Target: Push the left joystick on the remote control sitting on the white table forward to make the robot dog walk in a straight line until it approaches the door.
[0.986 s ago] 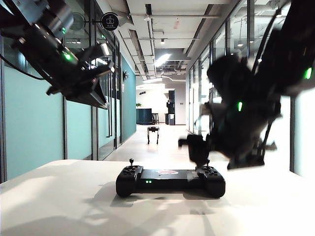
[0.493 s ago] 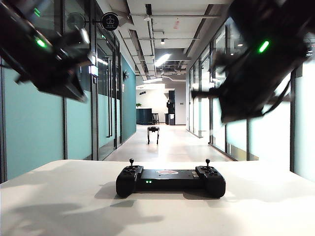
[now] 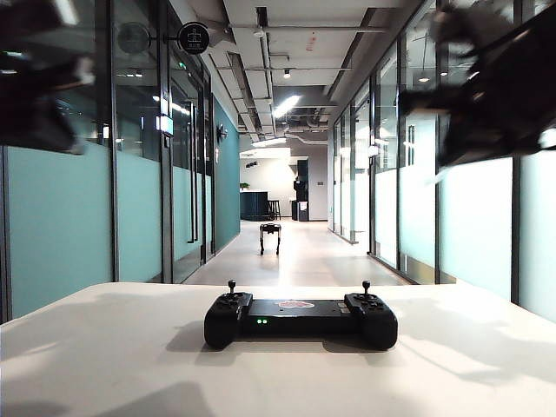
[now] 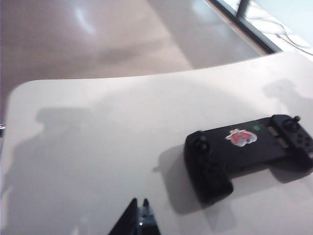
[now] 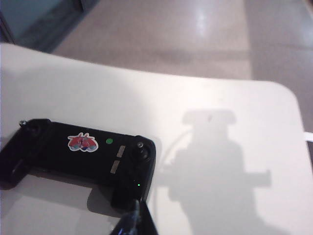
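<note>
Black left gripper [image 4: 139, 221] and right gripper [image 5: 133, 220] raised high, fingers together.

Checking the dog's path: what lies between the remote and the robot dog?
Only bare table and open corridor floor between remote and robot dog, per the exterior view.

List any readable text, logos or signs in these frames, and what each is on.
None readable.
Round hanging sign by the corridor ceiling: white icon with tiny marks beneath, too small.
Red-white logo on the remote: a picture, no legible letters.
Green light on the remote: no text.
</note>
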`<state>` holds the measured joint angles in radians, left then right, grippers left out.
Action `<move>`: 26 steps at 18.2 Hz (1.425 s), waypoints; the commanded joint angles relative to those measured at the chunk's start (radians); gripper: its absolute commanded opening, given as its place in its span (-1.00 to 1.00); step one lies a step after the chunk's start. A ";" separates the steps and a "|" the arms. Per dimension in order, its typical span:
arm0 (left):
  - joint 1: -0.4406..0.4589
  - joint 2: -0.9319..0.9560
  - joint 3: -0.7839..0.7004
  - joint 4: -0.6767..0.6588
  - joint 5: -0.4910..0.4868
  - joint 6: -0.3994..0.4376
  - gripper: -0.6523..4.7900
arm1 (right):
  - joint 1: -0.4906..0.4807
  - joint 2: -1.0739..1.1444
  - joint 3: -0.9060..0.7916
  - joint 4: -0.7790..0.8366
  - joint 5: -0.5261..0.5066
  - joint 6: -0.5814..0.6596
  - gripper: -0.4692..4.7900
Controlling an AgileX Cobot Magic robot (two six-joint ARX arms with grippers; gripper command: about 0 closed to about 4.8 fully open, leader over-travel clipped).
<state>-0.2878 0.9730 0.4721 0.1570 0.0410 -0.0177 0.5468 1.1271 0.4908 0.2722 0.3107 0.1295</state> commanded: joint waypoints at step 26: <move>-0.002 -0.689 -0.464 -0.014 -0.097 0.044 -0.78 | 0.000 -0.527 -0.331 0.088 -0.133 -0.167 -0.84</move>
<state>-0.2890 0.2848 0.0051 0.1356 -0.0563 0.0261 0.5465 0.6235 0.1570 0.3481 0.1818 -0.0284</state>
